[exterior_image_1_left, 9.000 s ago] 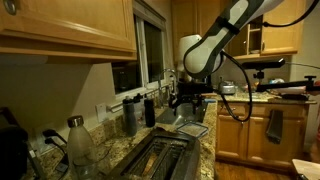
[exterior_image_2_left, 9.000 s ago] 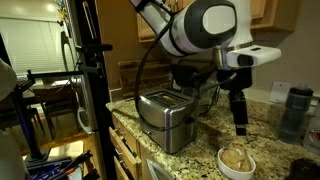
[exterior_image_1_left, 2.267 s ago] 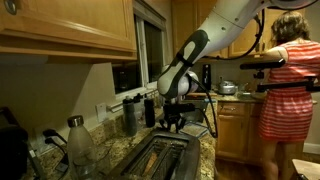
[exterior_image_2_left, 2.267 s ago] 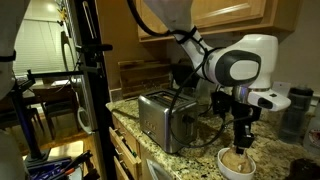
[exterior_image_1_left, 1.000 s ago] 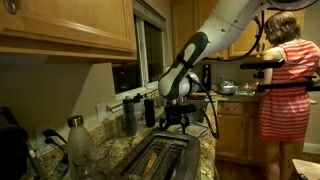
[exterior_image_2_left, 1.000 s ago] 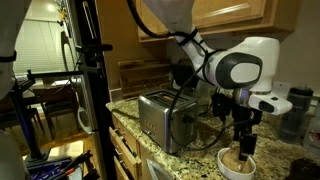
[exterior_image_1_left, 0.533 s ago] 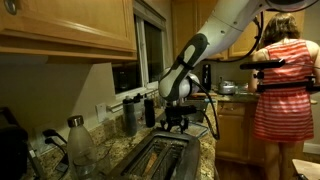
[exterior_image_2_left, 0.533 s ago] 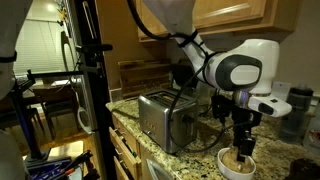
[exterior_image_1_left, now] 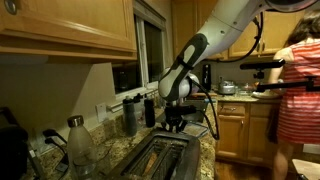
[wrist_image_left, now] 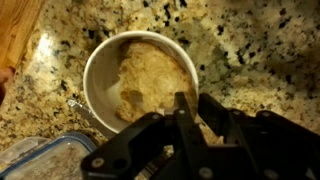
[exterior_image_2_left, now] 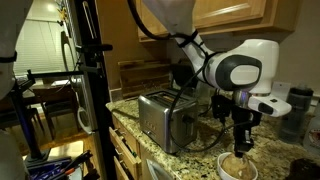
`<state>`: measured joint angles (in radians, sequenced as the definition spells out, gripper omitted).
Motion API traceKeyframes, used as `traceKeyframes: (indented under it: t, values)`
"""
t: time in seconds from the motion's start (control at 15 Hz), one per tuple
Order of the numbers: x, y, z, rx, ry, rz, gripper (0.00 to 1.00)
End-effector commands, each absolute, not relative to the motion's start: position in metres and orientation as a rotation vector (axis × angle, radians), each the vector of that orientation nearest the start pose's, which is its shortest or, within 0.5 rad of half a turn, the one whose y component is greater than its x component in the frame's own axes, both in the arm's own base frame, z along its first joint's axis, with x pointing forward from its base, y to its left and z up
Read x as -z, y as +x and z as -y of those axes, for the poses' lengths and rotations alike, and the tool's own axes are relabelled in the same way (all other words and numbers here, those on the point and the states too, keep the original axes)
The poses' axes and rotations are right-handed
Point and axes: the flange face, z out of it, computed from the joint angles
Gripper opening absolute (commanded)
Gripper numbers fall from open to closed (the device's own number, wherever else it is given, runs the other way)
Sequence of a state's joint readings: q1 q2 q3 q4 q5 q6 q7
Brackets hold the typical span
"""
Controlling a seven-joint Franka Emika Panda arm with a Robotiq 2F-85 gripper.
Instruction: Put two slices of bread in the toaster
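A white bowl [wrist_image_left: 95,75] on the speckled granite counter holds the pale tan, mottled slices of bread [wrist_image_left: 150,75]. My gripper [wrist_image_left: 197,105] reaches down into the bowl's near side, its two dark fingers drawn close together with the edge of a slice between them. In an exterior view the gripper [exterior_image_2_left: 241,148] stands upright in the bowl [exterior_image_2_left: 237,168], just beside the shiny steel toaster [exterior_image_2_left: 165,118]. In an exterior view the toaster [exterior_image_1_left: 160,158] lies in the foreground, slots up, with the gripper [exterior_image_1_left: 174,125] behind it.
Dark bottles [exterior_image_1_left: 130,117] and a glass bottle [exterior_image_1_left: 78,140] stand along the wall. A lidded plastic container [wrist_image_left: 45,160] lies beside the bowl. A black camera stand [exterior_image_2_left: 90,80] rises before the counter edge. A person in red [exterior_image_1_left: 298,95] stands in the background.
The jaws have closed from wide open to nearly together over the bread in the bowl. The arm has moved down and a little sideways. A person has appeared in the background on the right.
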<state>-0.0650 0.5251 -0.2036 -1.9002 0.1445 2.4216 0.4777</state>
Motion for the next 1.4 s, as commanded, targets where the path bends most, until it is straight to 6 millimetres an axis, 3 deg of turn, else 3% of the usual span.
traceKeyframes:
  t: [0.0,0.47,1.0,1.33]
  values:
    - [-0.225,0.605,0.161,0.009,-2.888,-1.277,0.09]
    - [-0.229,0.606,0.162,0.019,-2.885,-1.276,0.1]
    - [-0.248,0.61,0.162,0.068,-2.872,-1.276,0.1]
    - [-0.275,0.612,0.158,0.166,-2.846,-1.281,0.1]
